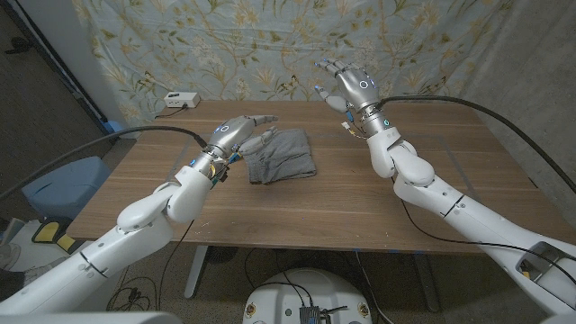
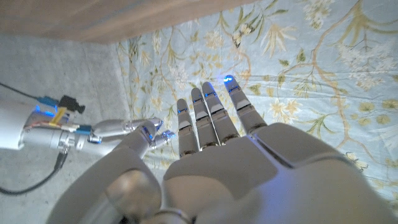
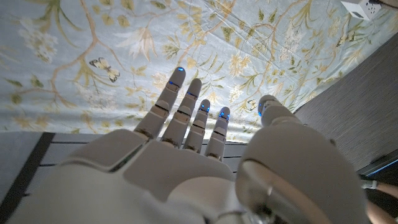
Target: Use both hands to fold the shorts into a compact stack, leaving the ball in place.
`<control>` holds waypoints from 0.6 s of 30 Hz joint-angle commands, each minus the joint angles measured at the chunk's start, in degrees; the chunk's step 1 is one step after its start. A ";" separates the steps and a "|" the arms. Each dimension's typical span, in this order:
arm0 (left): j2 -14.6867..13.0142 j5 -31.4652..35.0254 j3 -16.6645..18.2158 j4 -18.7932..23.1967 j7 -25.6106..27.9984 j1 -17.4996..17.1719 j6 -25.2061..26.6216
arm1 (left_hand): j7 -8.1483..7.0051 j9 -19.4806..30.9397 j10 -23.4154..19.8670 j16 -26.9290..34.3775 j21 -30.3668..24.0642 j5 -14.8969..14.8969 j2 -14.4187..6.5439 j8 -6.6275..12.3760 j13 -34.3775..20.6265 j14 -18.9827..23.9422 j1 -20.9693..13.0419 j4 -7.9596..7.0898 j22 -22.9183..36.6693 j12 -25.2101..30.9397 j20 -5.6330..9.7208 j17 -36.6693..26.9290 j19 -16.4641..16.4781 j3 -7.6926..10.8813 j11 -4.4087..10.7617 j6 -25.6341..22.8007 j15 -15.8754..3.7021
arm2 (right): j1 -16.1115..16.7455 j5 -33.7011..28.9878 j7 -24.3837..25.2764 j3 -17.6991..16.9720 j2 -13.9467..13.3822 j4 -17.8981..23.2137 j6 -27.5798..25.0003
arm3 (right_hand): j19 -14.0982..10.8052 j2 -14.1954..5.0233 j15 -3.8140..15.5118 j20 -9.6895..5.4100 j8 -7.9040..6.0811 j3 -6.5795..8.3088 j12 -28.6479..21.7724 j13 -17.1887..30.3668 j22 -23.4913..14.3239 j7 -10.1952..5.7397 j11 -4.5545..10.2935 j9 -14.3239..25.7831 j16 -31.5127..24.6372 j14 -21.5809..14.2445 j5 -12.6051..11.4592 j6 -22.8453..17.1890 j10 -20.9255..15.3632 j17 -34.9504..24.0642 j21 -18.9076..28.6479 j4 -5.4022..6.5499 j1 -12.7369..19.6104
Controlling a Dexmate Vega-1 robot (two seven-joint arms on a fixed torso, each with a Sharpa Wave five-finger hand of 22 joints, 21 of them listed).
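One shorts (image 1: pixel 282 154) corner behind left hand (image 1: pixel 241 131)

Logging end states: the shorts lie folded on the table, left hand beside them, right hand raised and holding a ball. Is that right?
Not quite. The head view shows the right hand raised but open, holding nothing. The rest stands: the shorts lie folded on the table, with the left hand beside them.
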State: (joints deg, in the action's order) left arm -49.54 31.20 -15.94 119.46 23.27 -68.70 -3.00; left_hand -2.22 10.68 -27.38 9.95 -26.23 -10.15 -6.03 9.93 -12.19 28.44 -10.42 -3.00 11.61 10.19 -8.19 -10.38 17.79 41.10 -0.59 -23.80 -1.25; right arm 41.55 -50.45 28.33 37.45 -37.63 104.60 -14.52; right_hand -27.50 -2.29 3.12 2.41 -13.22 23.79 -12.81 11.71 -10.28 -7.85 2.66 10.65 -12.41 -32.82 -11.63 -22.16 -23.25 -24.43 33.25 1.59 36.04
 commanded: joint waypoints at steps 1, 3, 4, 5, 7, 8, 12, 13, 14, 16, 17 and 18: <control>3.60 -9.76 0.42 -9.37 9.65 2.86 -17.02 | 0.09 0.14 0.75 0.11 0.27 -0.18 0.37 0.34 0.06 -0.97 -0.54 0.50 0.27 0.28 0.15 0.07 -0.88 0.11 0.05 0.41 -0.08 | 5.69 30.02 -4.10 -9.22 0.50 1.62 13.71 | 0.81 0.04 3.03 1.13 -0.13 -0.22 -0.02 0.22 -0.09 0.83 -1.23 0.17 0.32 1.06 0.57 -0.83 -0.15 0.02 -0.57 0.33 -0.70; 4.34 -12.49 0.14 -10.91 8.19 3.51 -19.47 | -0.18 0.13 1.15 0.16 0.32 -0.17 0.41 0.26 0.10 -1.19 -0.49 0.55 0.27 0.26 0.14 0.06 -1.01 0.06 0.09 0.82 -0.13 | 6.66 36.08 -5.57 -11.03 0.81 0.69 16.95 | 1.28 0.05 2.72 1.86 0.02 -0.50 0.02 0.23 -0.09 1.27 -1.56 0.17 0.22 1.43 0.83 -0.90 -0.32 -0.06 -0.85 0.27 -1.07; 4.75 -13.57 0.08 -11.58 7.65 3.72 -20.49 | -0.18 0.12 1.33 0.09 0.33 -0.16 0.46 0.24 0.12 -1.55 -0.47 0.60 0.27 0.27 0.08 0.06 -1.05 0.02 0.00 1.04 0.04 | 6.94 38.07 -6.12 -11.58 0.92 0.31 18.07 | 1.43 0.15 2.40 2.17 0.11 -0.62 0.06 0.24 -0.09 1.48 -1.66 0.17 0.24 1.66 0.93 -0.85 -0.33 -0.04 -0.95 0.23 -1.23; 5.13 -14.64 0.02 -12.23 7.04 3.95 -21.46 | -0.25 0.11 1.48 0.12 0.35 -0.16 0.47 0.20 0.14 -1.67 -0.45 0.62 0.27 0.28 0.12 0.06 -1.10 0.00 0.04 1.28 0.06 | 7.16 39.97 -6.64 -12.09 1.06 -0.23 19.20 | 1.72 0.22 2.00 2.56 0.20 -0.79 0.17 0.24 -0.09 1.70 -1.99 0.18 0.25 1.93 1.04 -0.84 -0.21 -0.04 -1.12 0.23 -1.49; 5.90 -16.70 -0.18 -13.72 5.75 4.53 -23.44 | -0.31 0.09 1.71 0.16 0.47 -0.14 0.57 0.11 0.17 -1.96 -0.37 0.68 0.27 0.34 0.03 0.06 -1.41 -0.10 -0.17 1.84 0.10 | 7.65 43.20 -7.47 -12.95 1.31 -1.19 21.18 | 2.07 0.23 1.51 3.18 0.35 -1.08 0.28 0.26 -0.08 2.10 -2.59 0.19 0.19 2.31 1.20 -0.83 -0.16 -0.08 -1.38 0.26 -1.97; 6.28 -17.69 -0.29 -14.46 5.05 4.85 -24.35 | -0.34 0.08 1.86 0.16 0.53 -0.13 0.60 0.12 0.18 -2.06 -0.33 0.69 0.27 0.32 0.00 0.05 -1.57 -0.14 -0.19 1.91 0.09 | 7.90 44.98 -8.05 -13.38 1.48 -1.58 21.94 | 2.62 0.38 0.84 3.98 0.45 -1.37 0.36 0.27 -0.06 2.30 -2.98 0.20 0.20 2.80 1.29 -0.94 -0.15 -0.08 -1.71 0.18 -2.33; 7.77 -21.39 -0.78 -17.37 2.11 6.37 -27.49 | -0.38 0.06 2.13 0.25 0.63 -0.11 0.76 0.03 0.22 -2.26 -0.16 0.70 0.28 0.38 -0.22 0.03 -1.83 -0.31 -0.31 2.55 0.22 | 8.68 51.31 -10.14 -14.81 2.20 -3.60 25.51 | 3.62 0.67 0.11 5.44 0.88 -2.02 0.75 0.31 -0.02 3.07 -3.64 0.21 0.35 4.17 1.42 -0.59 0.47 -0.07 -2.40 0.13 -3.29; 8.11 -22.50 -0.95 -18.17 1.18 6.85 -28.22 | -0.32 0.05 2.19 0.27 0.64 -0.10 0.80 0.03 0.23 -2.34 -0.09 0.68 0.28 0.40 -0.22 0.02 -1.87 -0.38 -0.37 2.68 0.27 | 8.79 52.72 -10.82 -15.10 2.27 -4.09 26.29 | 3.72 0.81 -0.02 5.83 0.94 -2.17 0.79 0.31 -0.01 3.15 -3.80 0.22 0.39 4.41 1.45 -0.54 0.53 -0.05 -2.50 0.11 -3.48; 8.40 -23.66 -1.16 -18.99 0.15 7.37 -29.04 | -0.31 0.05 2.26 0.26 0.64 -0.09 0.85 0.07 0.25 -2.50 -0.02 0.66 0.28 0.42 -0.23 0.00 -1.89 -0.44 -0.57 2.70 0.48 | 8.95 53.98 -11.31 -15.38 2.36 -4.39 26.77 | 3.92 0.90 -0.31 6.21 1.02 -2.31 0.84 0.32 0.01 3.29 -3.89 0.22 0.45 4.74 1.48 -0.48 0.61 -0.03 -2.66 0.10 -3.70; 9.10 -25.37 -1.50 -20.51 -1.51 8.35 -30.39 | -0.29 0.04 2.41 0.30 0.73 -0.07 0.94 0.01 0.26 -2.63 0.12 0.62 0.29 0.43 -0.33 -0.02 -2.11 -0.57 -0.61 3.07 0.62 | 9.18 57.03 -12.76 -15.95 2.59 -5.47 28.15 | 4.17 1.12 -1.04 7.48 1.31 -2.76 1.01 0.35 0.06 3.67 -4.37 0.24 0.55 5.62 1.54 -0.06 0.94 0.03 -3.02 0.15 -4.46; 9.45 -26.06 -1.64 -21.18 -2.23 8.80 -30.87 | -0.26 0.03 2.53 0.28 0.75 -0.07 0.98 0.02 0.27 -2.83 0.22 0.58 0.29 0.43 -0.32 -0.04 -2.17 -0.65 -0.72 3.19 0.77 | 9.18 58.95 -13.92 -16.23 2.71 -6.24 29.07 | 4.31 1.20 -1.37 8.41 1.42 -2.98 1.10 0.36 0.10 3.80 -4.36 0.25 0.63 6.20 1.57 0.04 1.14 0.06 -3.25 0.17 -4.85; 9.70 -26.87 -1.82 -21.84 -3.15 9.28 -31.31 | -0.25 0.03 2.61 0.31 0.80 -0.06 1.02 0.06 0.28 -2.88 0.31 0.54 0.29 0.44 -0.40 -0.06 -2.30 -0.73 -0.82 3.22 0.85 | 9.18 60.73 -14.96 -16.49 2.89 -7.08 30.04 | 4.60 1.21 -1.35 8.87 1.53 -3.11 1.17 0.37 0.12 3.93 -4.42 0.26 0.71 6.70 1.58 0.22 1.30 0.08 -3.49 0.16 -5.08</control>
State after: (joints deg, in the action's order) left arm -43.34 13.86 -16.43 105.24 26.38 -63.48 -25.93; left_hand -2.34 10.66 -25.25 9.95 -25.77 -10.15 -5.79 9.93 -11.88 25.98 -10.18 -2.47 11.60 10.41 -8.61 -10.28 15.94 40.76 -1.30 -21.05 -0.53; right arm 48.78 -11.38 20.18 25.11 -35.97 102.22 6.00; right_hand -23.10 -1.04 2.00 9.92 -11.97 21.10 -11.98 11.87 -10.12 -4.49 -1.26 10.82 -11.83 -27.08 -10.15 -22.20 -22.00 -24.36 30.12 1.76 31.79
